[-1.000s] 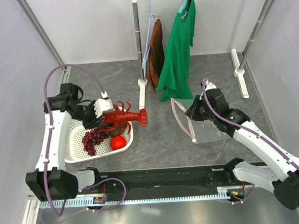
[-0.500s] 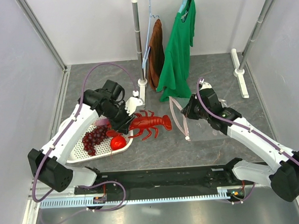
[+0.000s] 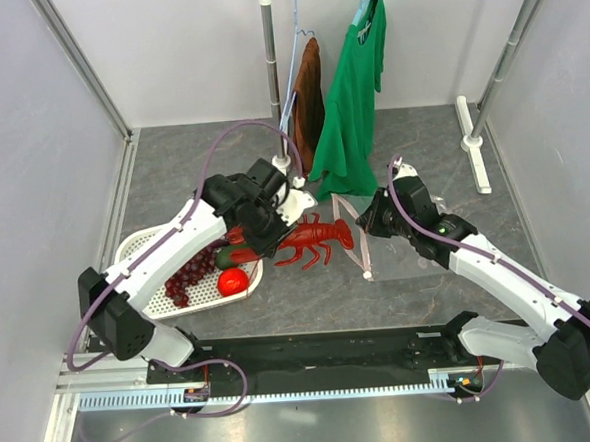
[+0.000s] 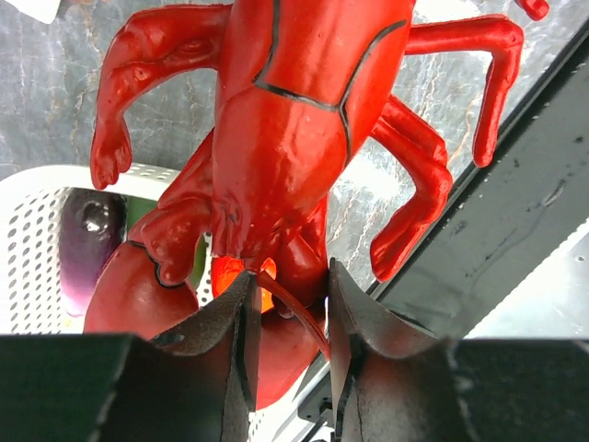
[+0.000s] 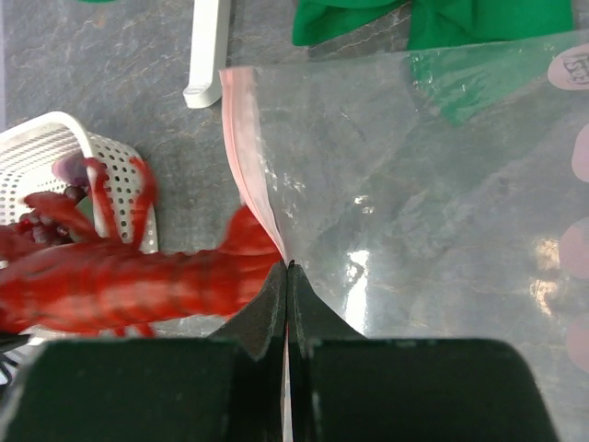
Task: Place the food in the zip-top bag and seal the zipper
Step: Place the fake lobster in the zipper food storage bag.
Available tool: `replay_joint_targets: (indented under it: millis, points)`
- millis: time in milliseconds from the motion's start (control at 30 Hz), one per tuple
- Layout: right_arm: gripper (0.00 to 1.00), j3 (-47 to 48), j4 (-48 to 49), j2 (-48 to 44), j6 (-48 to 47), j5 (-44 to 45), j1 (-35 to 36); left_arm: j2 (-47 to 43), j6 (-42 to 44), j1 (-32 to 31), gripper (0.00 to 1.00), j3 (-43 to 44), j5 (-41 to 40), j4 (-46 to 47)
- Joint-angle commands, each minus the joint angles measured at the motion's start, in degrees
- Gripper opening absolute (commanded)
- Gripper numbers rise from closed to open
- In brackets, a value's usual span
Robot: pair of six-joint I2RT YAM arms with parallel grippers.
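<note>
My left gripper (image 3: pixel 261 238) is shut on the red lobster (image 3: pixel 311 240) and holds it above the floor, its tail pointing right at the bag mouth. In the left wrist view the lobster (image 4: pixel 294 138) hangs between my fingers (image 4: pixel 235 322). My right gripper (image 3: pixel 367 220) is shut on the pink zipper strip (image 3: pixel 354 239) of the clear dotted zip-top bag (image 3: pixel 417 244), lifting one lip; the strip (image 5: pixel 244 157) and bag (image 5: pixel 433 212) show in the right wrist view, the lobster (image 5: pixel 138 285) just left of them. Grapes (image 3: pixel 183 273), tomato (image 3: pixel 232 281) and green piece (image 3: pixel 224 256) lie in the basket.
The white perforated basket (image 3: pixel 145 300) lies at the left. A clothes rack post (image 3: pixel 273 82) stands behind, with a brown garment (image 3: pixel 308 105) and a green shirt (image 3: pixel 353 97) hanging near the bag. A white rack foot (image 3: pixel 474 145) lies at the right.
My left arm has carried the lobster from over the basket rightward to the bag mouth. My right gripper has kept its hold on the zipper strip, shifting slightly left.
</note>
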Motion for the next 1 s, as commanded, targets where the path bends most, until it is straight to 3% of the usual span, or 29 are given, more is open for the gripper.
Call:
replay_joint_targets:
  millis: [0,467,767,800,967]
  points:
    - [0.00,-0.31,2.61,-2.77,0.51,-0.98,1.32,1.33,-4.78,-2.69,0.02,3.08,-5.68,2.80]
    - [0.00,-1.19,5.07,-2.25,3.85,-3.89,1.68,4.93,-6.80,-14.73,0.02,6.51,-16.40,7.81]
    - [0.00,-1.71,5.86,-3.74,2.54,-6.08,2.11,8.90,-8.91,-14.91,0.02,11.34,-8.68,3.77]
    - [0.00,-1.80,5.77,-3.92,1.49,-6.26,2.46,8.72,-8.82,-14.65,0.02,12.13,-5.10,3.51]
    - [0.00,-3.47,4.81,-6.81,-3.96,-5.21,3.17,6.52,-8.47,-10.52,0.02,12.22,2.22,3.07]
